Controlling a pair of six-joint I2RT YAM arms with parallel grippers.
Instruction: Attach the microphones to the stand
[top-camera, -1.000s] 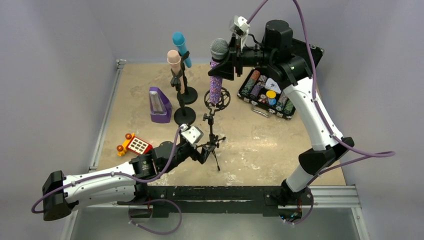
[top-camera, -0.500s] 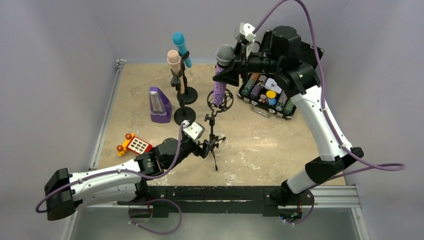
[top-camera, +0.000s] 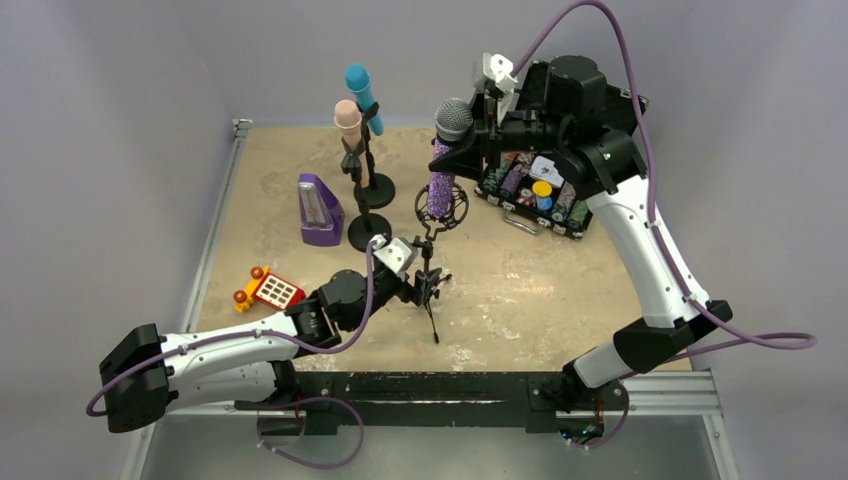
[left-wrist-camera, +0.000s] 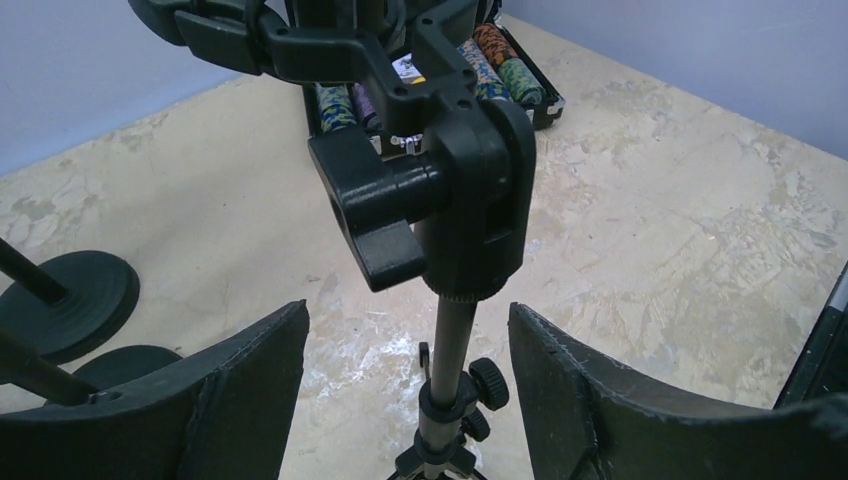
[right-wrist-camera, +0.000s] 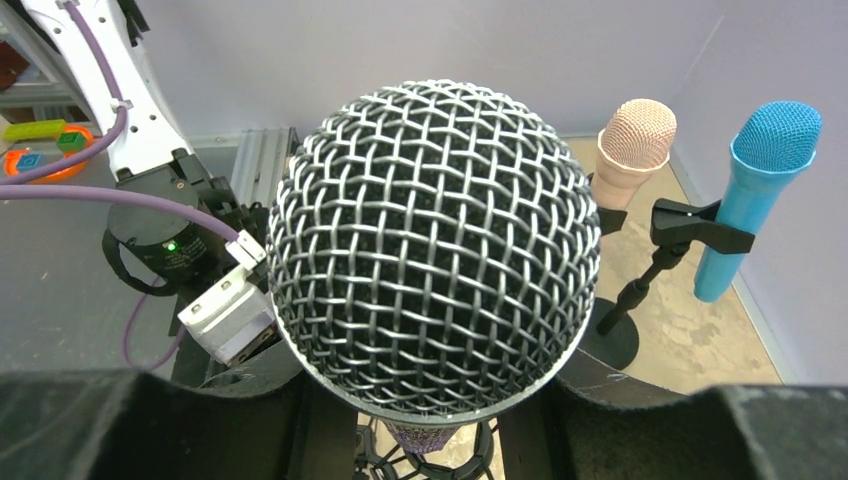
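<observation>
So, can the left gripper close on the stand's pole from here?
Probably yes: the pole looks to stand between the left gripper's open fingers, with nothing between them and it.

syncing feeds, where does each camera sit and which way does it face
Top external: above and behind, facing down the table; both arms show.
Left wrist: low, facing the tripod stand; own fingers show.
Right wrist: over the purple microphone, looking down; own fingers show.
Top and right wrist share the blue microphone.
</observation>
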